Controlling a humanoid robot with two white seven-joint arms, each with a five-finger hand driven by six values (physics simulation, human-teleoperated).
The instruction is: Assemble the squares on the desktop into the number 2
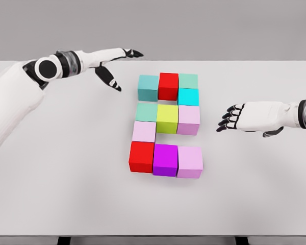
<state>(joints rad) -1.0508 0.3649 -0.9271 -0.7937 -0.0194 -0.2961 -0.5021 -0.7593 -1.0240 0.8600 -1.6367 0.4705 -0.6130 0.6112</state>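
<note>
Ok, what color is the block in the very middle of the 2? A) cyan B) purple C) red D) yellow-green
D: the yellow-green block sits in the middle row, with a teal block on its left and a pink block on its right.

Eleven coloured cubes sit touching mid-tabletop, forming a 2. Far row: teal cube [148,87], red cube [169,85], green cube [188,81]. Cyan cube [188,96] sits below right. Middle row: mint, yellow-green cube [167,118], pink. Pale pink cube [144,131] sits left. Near row: red, magenta cube [165,160], pink.
</note>
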